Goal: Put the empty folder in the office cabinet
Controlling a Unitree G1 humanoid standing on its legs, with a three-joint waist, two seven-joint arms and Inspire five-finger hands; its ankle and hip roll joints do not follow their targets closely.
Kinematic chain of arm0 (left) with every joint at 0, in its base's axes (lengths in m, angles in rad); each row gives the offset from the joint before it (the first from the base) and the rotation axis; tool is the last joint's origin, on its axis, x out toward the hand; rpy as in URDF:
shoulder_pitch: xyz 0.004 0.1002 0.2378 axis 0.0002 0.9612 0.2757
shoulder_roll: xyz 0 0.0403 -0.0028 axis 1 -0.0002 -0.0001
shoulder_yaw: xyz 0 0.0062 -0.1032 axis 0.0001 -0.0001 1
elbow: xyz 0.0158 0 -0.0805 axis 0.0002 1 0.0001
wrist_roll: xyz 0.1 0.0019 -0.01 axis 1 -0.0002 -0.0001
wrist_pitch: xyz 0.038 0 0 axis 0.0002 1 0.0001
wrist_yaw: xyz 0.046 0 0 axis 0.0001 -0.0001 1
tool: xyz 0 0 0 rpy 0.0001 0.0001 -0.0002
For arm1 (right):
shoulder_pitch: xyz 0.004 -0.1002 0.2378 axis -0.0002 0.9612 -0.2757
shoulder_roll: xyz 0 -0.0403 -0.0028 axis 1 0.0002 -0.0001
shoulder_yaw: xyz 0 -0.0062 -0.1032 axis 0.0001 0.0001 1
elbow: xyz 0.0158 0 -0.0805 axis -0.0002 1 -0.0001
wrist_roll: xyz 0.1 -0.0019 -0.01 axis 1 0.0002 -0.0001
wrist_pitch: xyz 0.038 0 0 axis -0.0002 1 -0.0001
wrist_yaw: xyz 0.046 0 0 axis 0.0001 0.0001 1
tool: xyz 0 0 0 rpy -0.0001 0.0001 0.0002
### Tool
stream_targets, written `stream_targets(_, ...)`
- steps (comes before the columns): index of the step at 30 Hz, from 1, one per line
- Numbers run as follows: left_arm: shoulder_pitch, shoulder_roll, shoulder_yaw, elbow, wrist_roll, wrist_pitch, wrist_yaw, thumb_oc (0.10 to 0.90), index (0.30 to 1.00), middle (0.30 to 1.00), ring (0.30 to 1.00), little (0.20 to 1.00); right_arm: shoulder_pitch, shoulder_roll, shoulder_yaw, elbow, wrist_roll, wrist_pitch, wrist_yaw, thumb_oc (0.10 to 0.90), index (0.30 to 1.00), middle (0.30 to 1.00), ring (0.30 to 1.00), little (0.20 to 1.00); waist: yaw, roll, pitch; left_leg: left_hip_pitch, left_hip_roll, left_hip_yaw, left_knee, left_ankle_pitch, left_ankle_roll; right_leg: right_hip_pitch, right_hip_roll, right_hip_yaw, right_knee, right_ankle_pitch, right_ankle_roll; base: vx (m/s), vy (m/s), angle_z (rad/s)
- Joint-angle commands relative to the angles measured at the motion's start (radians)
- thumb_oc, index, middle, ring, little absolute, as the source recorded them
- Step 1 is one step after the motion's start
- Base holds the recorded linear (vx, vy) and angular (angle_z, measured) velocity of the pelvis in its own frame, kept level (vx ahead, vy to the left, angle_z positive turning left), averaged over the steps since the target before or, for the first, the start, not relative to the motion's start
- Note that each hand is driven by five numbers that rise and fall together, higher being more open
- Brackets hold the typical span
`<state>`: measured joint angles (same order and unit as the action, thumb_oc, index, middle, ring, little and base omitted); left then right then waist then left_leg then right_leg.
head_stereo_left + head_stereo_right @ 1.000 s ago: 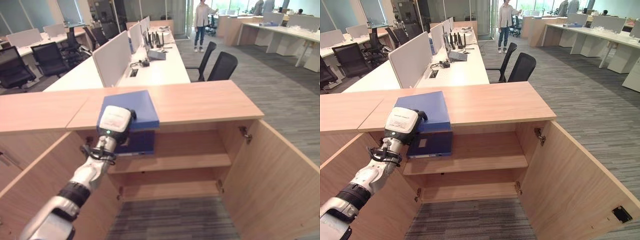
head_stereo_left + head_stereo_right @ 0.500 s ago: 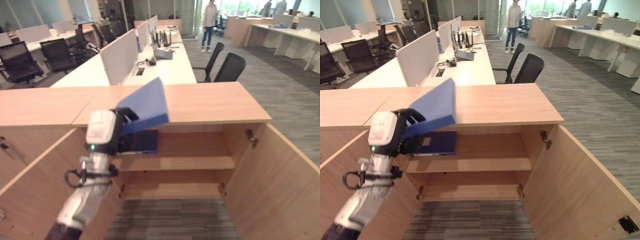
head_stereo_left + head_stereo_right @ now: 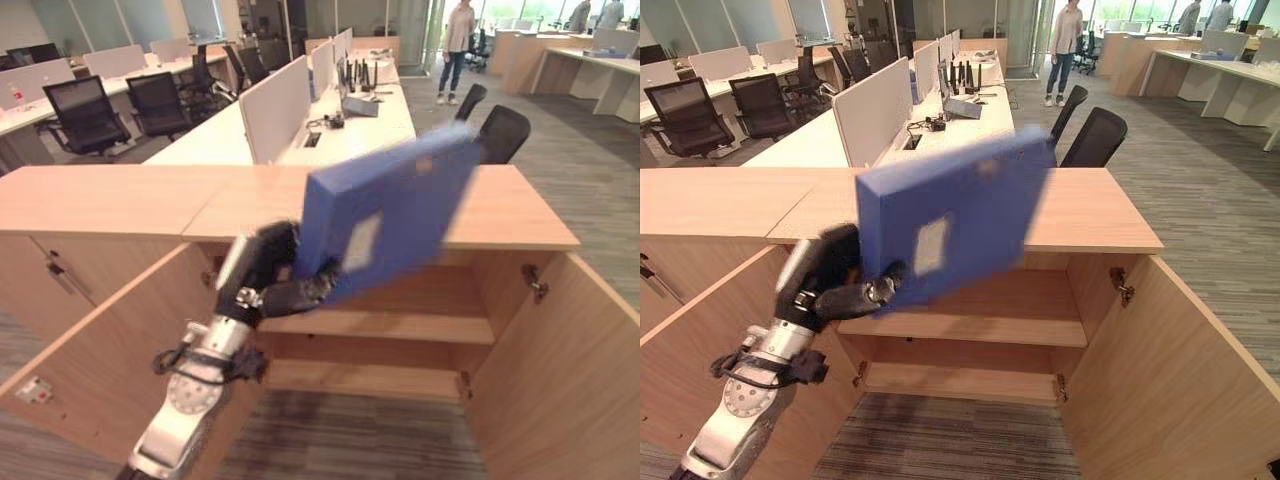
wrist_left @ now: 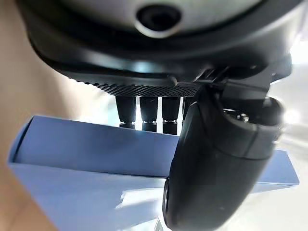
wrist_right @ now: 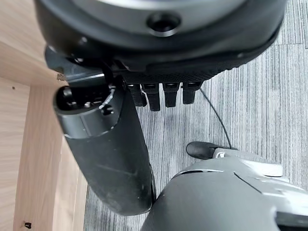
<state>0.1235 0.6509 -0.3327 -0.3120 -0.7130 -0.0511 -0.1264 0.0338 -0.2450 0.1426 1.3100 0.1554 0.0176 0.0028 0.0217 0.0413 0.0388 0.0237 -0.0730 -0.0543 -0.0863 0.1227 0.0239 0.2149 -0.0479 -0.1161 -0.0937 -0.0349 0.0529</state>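
Observation:
The blue folder (image 3: 385,210) hangs in the air in front of the open office cabinet (image 3: 500,205), tilted, its broad face with a pale label towards me. My left hand (image 3: 268,268) is shut on its lower left corner; in the left wrist view the thumb (image 4: 216,163) lies across the folder (image 4: 82,159) and the fingers (image 4: 144,108) reach behind it. The folder covers part of the cabinet top and of the upper shelf (image 3: 420,325). In the right wrist view my right hand (image 5: 106,144) hangs relaxed above the carpet, holding nothing.
Both cabinet doors stand wide open, one at the left (image 3: 100,340) and one at the right (image 3: 585,370). Behind the cabinet run white desks with screens (image 3: 275,110) and black chairs (image 3: 500,130). A person (image 3: 462,40) stands far back in the aisle.
The left hand has lifted the folder off the cabinet top and swung it up and to the right, its face now towards me. The camera has shifted too.

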Motion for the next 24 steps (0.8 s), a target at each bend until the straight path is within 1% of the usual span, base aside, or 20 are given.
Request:
stream_targets(1, -0.065, -0.054, 0.042, -0.06, -0.137, -0.046, -0.056, 0.4, 0.3, 0.3, 0.3, 0.3, -0.009, 0.002, 0.071, 0.082, -0.078, 0.038, 0.037, 0.8, 0.9, 0.9, 0.9, 0.9, -0.009, -0.019, 0.042, 0.075, 0.022, -0.029, -0.001, -0.155, -0.025, -0.025, -0.001, -0.064, 0.006, -0.009, 0.042, 0.0, 0.0, 0.0)
stream_targets(6, -0.059, -0.052, 0.033, -0.054, -0.112, -0.037, -0.048, 0.4, 0.3, 0.3, 0.3, 0.3, -0.014, 0.011, 0.079, 0.078, -0.081, 0.035, 0.037, 0.8, 0.9, 0.9, 0.9, 0.9, -0.002, -0.019, 0.046, 0.074, 0.022, -0.03, -0.001, -0.157, -0.026, -0.025, -0.001, -0.066, 0.006, -0.011, 0.041, 0.0, 0.0, 0.0)
stream_targets(8, -0.039, -0.042, 0.044, -0.045, -0.056, -0.04, -0.045, 0.4, 0.3, 0.3, 0.3, 0.3, -0.013, 0.011, 0.08, 0.079, -0.084, 0.036, 0.038, 0.8, 0.9, 0.9, 0.9, 0.9, 0.003, -0.018, 0.047, 0.075, 0.022, -0.031, -0.001, -0.158, -0.025, -0.025, -0.001, -0.066, 0.006, -0.012, 0.042, 0.0, 0.0, 0.0)
stream_targets(9, -0.038, -0.042, 0.044, -0.045, -0.056, -0.04, -0.045, 0.4, 0.3, 0.3, 0.3, 0.3, -0.013, 0.011, 0.08, 0.079, -0.084, 0.036, 0.038, 0.8, 0.9, 0.9, 0.9, 0.9, 0.002, -0.018, 0.047, 0.075, 0.022, -0.031, -0.001, -0.158, -0.025, -0.024, -0.001, -0.066, 0.006, -0.012, 0.042, 0.0, 0.0, 0.0)
stream_targets(10, 0.003, -0.044, 0.044, -0.041, -0.006, -0.038, -0.031, 0.4, 0.3, 0.3, 0.3, 0.3, -0.037, 0.013, 0.094, 0.057, -0.069, 0.021, 0.036, 0.8, 0.9, 0.9, 0.9, 0.9, 0.01, -0.021, 0.043, 0.074, 0.023, -0.032, -0.001, -0.156, -0.025, -0.025, 0.0, -0.066, 0.006, -0.012, 0.041, 0.0, 0.0, 0.0)
stream_targets(11, 0.004, -0.044, 0.045, -0.041, -0.006, -0.038, -0.031, 0.4, 0.3, 0.3, 0.3, 0.3, -0.036, 0.013, 0.095, 0.057, -0.068, 0.021, 0.036, 0.8, 0.9, 0.9, 0.9, 0.9, 0.009, -0.021, 0.042, 0.074, 0.022, -0.032, -0.001, -0.156, -0.025, -0.025, 0.0, -0.066, 0.006, -0.012, 0.041, 0.0, 0.0, 0.0)
stream_targets(12, 0.026, -0.024, 0.072, -0.013, 0.118, -0.027, -0.022, 0.4, 0.3, 0.3, 0.3, 0.3, -0.024, 0.017, 0.072, 0.046, -0.037, 0.019, 0.043, 0.8, 0.9, 0.9, 0.9, 0.9, 0.011, -0.02, 0.039, 0.072, 0.023, -0.031, -0.001, -0.157, -0.024, -0.026, 0.001, -0.066, 0.006, -0.015, 0.042, 0.0, 0.0, 0.0)
stream_targets(13, 0.034, -0.016, 0.085, -0.005, 0.174, -0.027, -0.013, 0.4, 0.3, 0.3, 0.3, 0.3, -0.019, 0.016, 0.067, 0.042, -0.031, 0.018, 0.039, 0.8, 0.9, 0.9, 0.9, 0.9, 0.011, -0.021, 0.038, 0.072, 0.024, -0.031, -0.001, -0.158, -0.024, -0.027, 0.001, -0.067, 0.006, -0.017, 0.043, 0.01, -0.014, 0.05)
stream_targets(14, 0.034, -0.017, 0.085, -0.005, 0.175, -0.027, -0.013, 0.4, 0.3, 0.3, 0.3, 0.3, -0.019, 0.016, 0.067, 0.042, -0.031, 0.018, 0.039, 0.8, 0.9, 0.9, 0.9, 0.9, 0.011, -0.021, 0.038, 0.072, 0.024, -0.031, -0.001, -0.158, -0.024, -0.027, 0.001, -0.067, 0.006, -0.017, 0.043, 0.01, -0.011, 0.05)
stream_targets(15, 0.044, -0.014, 0.102, 0.018, 0.246, -0.032, 0.0, 0.4, 0.3, 0.3, 0.3, 0.3, -0.019, 0.011, 0.063, 0.029, -0.019, 0.013, 0.029, 0.8, 0.9, 0.9, 0.9, 0.9, 0.012, -0.022, 0.036, 0.071, 0.024, -0.03, -0.001, -0.158, -0.023, -0.028, 0.002, -0.066, 0.006, -0.018, 0.043, 0.0, 0.0, 0.0)
stream_targets(16, 0.059, -0.018, 0.122, 0.056, 0.357, -0.039, 0.021, 0.4, 0.3, 0.3, 0.3, 0.3, -0.028, -0.002, 0.057, -0.018, 0.004, 0.0, 0.008, 0.8, 0.9, 0.9, 0.9, 0.9, 0.015, -0.026, 0.035, 0.07, 0.024, -0.03, -0.001, -0.156, -0.023, -0.03, 0.003, -0.066, 0.006, -0.017, 0.043, 0.01, -0.016, -0.03)
stream_targets(17, 0.059, -0.02, 0.122, 0.057, 0.359, -0.039, 0.022, 0.4, 0.3, 0.3, 0.3, 0.3, -0.027, -0.003, 0.058, -0.019, 0.005, 0.001, 0.008, 0.8, 0.9, 0.9, 0.9, 0.9, 0.014, -0.026, 0.035, 0.07, 0.024, -0.031, -0.001, -0.156, -0.023, -0.03, 0.003, -0.066, 0.006, -0.018, 0.043, 0.0, -0.022, -0.04)
stream_targets(18, 0.077, -0.028, 0.139, 0.087, 0.436, -0.046, 0.034, 0.4, 0.3, 0.3, 0.3, 0.3, -0.041, -0.013, 0.058, -0.076, 0.018, -0.017, -0.018, 0.8, 0.9, 0.9, 0.9, 0.9, 0.019, -0.028, 0.035, 0.068, 0.026, -0.03, -0.001, -0.155, -0.022, -0.031, 0.003, -0.067, 0.006, -0.017, 0.042, 0.0, 0.0, 0.0)
stream_targets(19, 0.078, -0.03, 0.14, 0.088, 0.439, -0.047, 0.035, 0.4, 0.3, 0.3, 0.3, 0.3, -0.039, -0.014, 0.06, -0.079, 0.019, -0.015, -0.019, 0.8, 0.9, 0.9, 0.9, 0.9, 0.018, -0.028, 0.034, 0.068, 0.026, -0.03, -0.001, -0.155, -0.022, -0.031, 0.003, -0.067, 0.006, -0.017, 0.042, 0.0, 0.0, 0.0)
stream_targets(20, 0.102, -0.025, 0.159, 0.097, 0.509, -0.039, 0.054, 0.4, 0.3, 0.3, 0.3, 0.3, -0.048, -0.008, 0.085, -0.176, 0.018, -0.008, -0.048, 0.8, 0.9, 0.9, 0.9, 0.9, 0.019, -0.03, 0.035, 0.067, 0.026, -0.029, -0.001, -0.155, -0.021, -0.031, 0.003, -0.064, 0.006, -0.016, 0.041, -0.01, -0.01, -0.03)
stream_targets(21, 0.11, -0.027, 0.177, 0.114, 0.568, -0.029, 0.086, 0.4, 0.3, 0.3, 0.3, 0.3, -0.051, -0.016, 0.098, -0.276, -0.017, -0.016, -0.082, 0.8, 0.9, 0.9, 0.9, 0.9, 0.019, -0.03, 0.037, 0.066, 0.027, -0.027, -0.001, -0.154, -0.02, -0.033, 0.003, -0.065, 0.006, -0.016, 0.04, -0.01, -0.008, -0.03)
stream_targets(22, 0.105, -0.039, 0.173, 0.137, 0.626, -0.037, 0.096, 0.4, 0.3, 0.3, 0.3, 0.3, -0.032, -0.032, 0.093, -0.332, -0.027, -0.028, -0.103, 0.8, 0.9, 0.9, 0.9, 0.9, 0.016, -0.029, 0.039, 0.067, 0.028, -0.026, -0.001, -0.154, -0.02, -0.034, 0.003, -0.063, 0.006, -0.015, 0.04, -0.03, 0.005, -0.04)
stream_targets(23, 0.125, -0.042, 0.202, 0.161, 0.73, -0.054, 0.133, 0.4, 0.3, 0.3, 0.3, 0.3, -0.003, -0.067, 0.094, -0.49, -0.069, -0.033, -0.134, 0.8, 0.9, 0.9, 0.9, 0.9, 0.014, -0.028, 0.043, 0.065, 0.027, -0.026, -0.001, -0.153, -0.019, -0.036, 0.003, -0.063, 0.006, -0.016, 0.04, -0.03, 0.008, -0.02)
stream_targets(24, 0.131, -0.043, 0.217, 0.165, 0.77, -0.055, 0.143, 0.4, 0.3, 0.3, 0.3, 0.3, 0.004, -0.095, 0.089, -0.592, -0.105, -0.036, -0.138, 0.8, 0.9, 0.9, 0.9, 0.9, 0.013, -0.029, 0.044, 0.064, 0.027, -0.025, -0.001, -0.154, -0.018, -0.037, 0.003, -0.062, 0.006, -0.015, 0.04, -0.04, 0.004, -0.03)
